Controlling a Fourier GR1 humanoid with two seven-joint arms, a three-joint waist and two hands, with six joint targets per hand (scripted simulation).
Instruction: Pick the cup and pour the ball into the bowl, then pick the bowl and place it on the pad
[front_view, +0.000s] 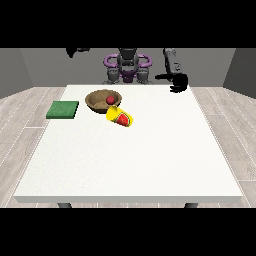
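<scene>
A brown wooden bowl (101, 100) stands on the white table's far left part, and a red ball (110, 100) lies inside it. A yellow cup (119, 116) with a red and green picture lies on its side just in front of the bowl, touching its rim. A green pad (63, 109) lies flat to the left of the bowl. The hand at the view's right (178, 83) hangs above the table's far right edge, away from the cup, its fingers curled and holding nothing. The hand at the view's left (72, 51) is raised at the top, only partly seen.
The white table (135, 160) spreads wide towards the camera. The robot's torso (127, 67) stands behind the far edge. A wooden floor surrounds the table.
</scene>
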